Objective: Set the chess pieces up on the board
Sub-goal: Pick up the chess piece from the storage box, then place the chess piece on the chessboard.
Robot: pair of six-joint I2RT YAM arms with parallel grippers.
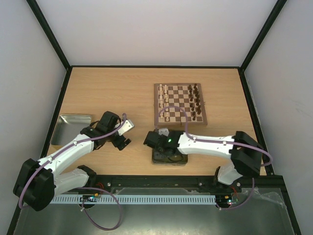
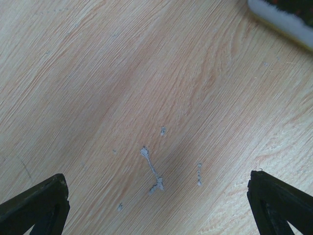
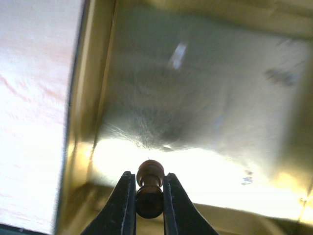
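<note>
The right end effector (image 3: pixel 149 182) is clamped on a dark brown chess piece (image 3: pixel 149 171). Its two fingers (image 3: pixel 126 205) pinch the lower body, and the rounded head sticks out past the tips. The piece's long axis runs along the fingers, with the head pointing to 12 o'clock in the right wrist view. It hangs inside the gold tin (image 3: pixel 93 98), close to the tin's 9 o'clock wall and over the shiny floor. I cannot tell whether the head touches that floor.

In the top view the tin (image 1: pixel 183 160) sits at 6 o'clock from the board (image 1: pixel 178 84), apart from it and near the front edge of the surface (image 1: pixel 112 88). On the board, cream pieces (image 1: pixel 165 115) stand upright along the 9 o'clock side and dark pieces (image 1: pixel 196 103) along the 3 o'clock side.

The left end effector (image 2: pixel 156 176) is spread wide and holds nothing. Between its fingers there is only bare wood with a few pale scuffs (image 2: pixel 154 171). It hangs over the surface at 9 o'clock from the tin, and the grey tray (image 1: pixel 71 129) lies further out at 9 o'clock.
</note>
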